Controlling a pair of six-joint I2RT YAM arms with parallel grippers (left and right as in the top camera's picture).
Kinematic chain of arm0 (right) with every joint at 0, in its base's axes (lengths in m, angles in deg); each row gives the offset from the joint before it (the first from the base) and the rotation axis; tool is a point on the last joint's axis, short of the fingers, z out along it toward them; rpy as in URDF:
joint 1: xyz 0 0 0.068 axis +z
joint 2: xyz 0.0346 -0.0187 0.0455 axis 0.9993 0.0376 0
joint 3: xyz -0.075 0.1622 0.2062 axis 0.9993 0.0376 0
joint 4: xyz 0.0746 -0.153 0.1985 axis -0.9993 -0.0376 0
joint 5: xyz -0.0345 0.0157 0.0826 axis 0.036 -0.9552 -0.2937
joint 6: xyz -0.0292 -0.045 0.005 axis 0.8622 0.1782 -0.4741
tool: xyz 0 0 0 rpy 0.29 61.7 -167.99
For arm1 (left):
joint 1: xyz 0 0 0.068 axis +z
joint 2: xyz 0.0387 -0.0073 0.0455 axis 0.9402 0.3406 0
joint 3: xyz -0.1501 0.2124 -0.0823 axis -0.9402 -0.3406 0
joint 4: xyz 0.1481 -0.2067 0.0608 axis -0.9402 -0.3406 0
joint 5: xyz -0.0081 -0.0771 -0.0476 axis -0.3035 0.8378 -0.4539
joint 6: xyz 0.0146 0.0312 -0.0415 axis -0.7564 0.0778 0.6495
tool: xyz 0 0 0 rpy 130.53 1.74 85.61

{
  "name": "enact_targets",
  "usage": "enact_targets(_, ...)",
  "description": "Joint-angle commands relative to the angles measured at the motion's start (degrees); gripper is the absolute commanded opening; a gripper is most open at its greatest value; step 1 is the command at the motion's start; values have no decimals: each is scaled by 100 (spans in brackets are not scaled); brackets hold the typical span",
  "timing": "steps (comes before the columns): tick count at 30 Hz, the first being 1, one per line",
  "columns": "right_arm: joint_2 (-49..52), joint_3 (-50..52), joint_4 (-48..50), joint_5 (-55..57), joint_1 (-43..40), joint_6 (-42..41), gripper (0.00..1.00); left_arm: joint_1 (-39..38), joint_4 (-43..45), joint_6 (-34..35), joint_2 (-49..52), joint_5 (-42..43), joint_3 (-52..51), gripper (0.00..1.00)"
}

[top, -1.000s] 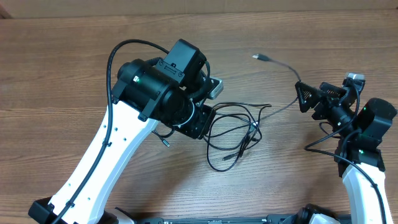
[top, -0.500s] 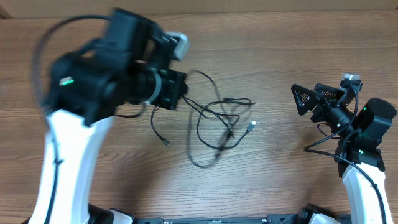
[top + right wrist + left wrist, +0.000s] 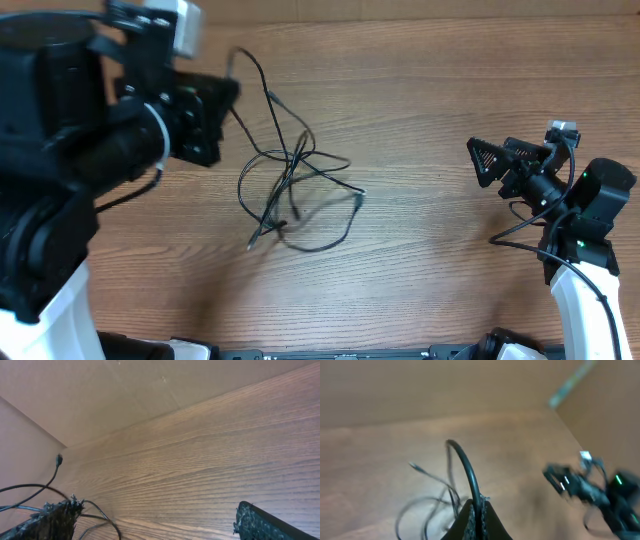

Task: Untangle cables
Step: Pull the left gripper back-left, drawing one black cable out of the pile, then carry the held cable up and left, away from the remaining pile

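Observation:
The cables [image 3: 290, 185] lie as a loose tangle of thin black cords on the wooden table [image 3: 420, 90], left of centre. One strand arcs up from the tangle to my left gripper [image 3: 228, 92], which hangs high at the upper left. In the left wrist view that gripper [image 3: 477, 510] is shut on the strand [image 3: 465, 467], with the tangle [image 3: 432, 505] hanging below it. My right gripper [image 3: 495, 158] is at the right, pointing left, well apart from the cables. In the right wrist view it [image 3: 157, 507] stands open and empty; thin black cords [image 3: 30, 491] show past its left finger.
The left arm's bulky black and white body [image 3: 60, 170] fills the left side of the overhead view and hides the table under it. The right arm [image 3: 585, 215] with its own thicker black cabling stands at the right edge. A plain wall [image 3: 100, 395] borders the table's far edge.
My left arm has swung left and risen toward the camera, dragging the cable tangle leftward. The cable end that reached the right gripper has been pulled away. The right arm has stayed put.

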Motion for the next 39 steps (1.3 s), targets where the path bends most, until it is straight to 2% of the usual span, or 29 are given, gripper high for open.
enact_targets(1, 4, -52, -37, -55, -37, 4, 100, 155, 164, 376, -129, -1054, 190, 4)
enact_targets(8, 4, -52, -109, -55, -37, 7, 100, 192, 225, 470, -133, -2618, 190, 4)
enact_targets(13, 4, -52, -114, -122, -37, 7, 100, 192, 214, 898, -131, -4690, 190, 4)
enact_targets(16, 4, -52, -129, -203, -37, 7, 100, 192, 39, 1279, -131, -5663, 190, 4)
enact_targets(19, 4, -52, -136, -205, -37, 7, 100, 192, -210, 1685, -129, -5827, 179, 4)
enact_targets(21, 4, -52, -136, -203, -37, 7, 100, 192, -369, 1488, -98, -5241, 179, 4)
enact_targets(23, 4, -52, -136, -203, -37, 7, 100, 190, -439, 763, -37, -4172, 175, 4)
enact_targets(27, 4, -52, -136, -205, -37, 4, 100, 186, -785, -966, 214, -1143, 140, 4)
enact_targets(30, 4, -52, -136, -205, -37, 4, 100, 175, -782, -2258, 271, 1362, -216, 4)
enact_targets(32, 4, -52, -153, -205, -37, 4, 100, 177, -761, -3012, 304, 2691, -494, 4)
enact_targets(33, 4, -52, -173, -205, -37, 4, 100, 177, -732, -3141, 334, 3003, -588, 4)
enact_targets(36, 4, -52, -195, -203, -37, 7, 100, 177, -601, -3069, 468, 3104, -667, 4)
enact_targets(39, 4, -52, -192, -201, -37, 7, 100, 188, -297, -2531, 568, 3038, -667, 4)
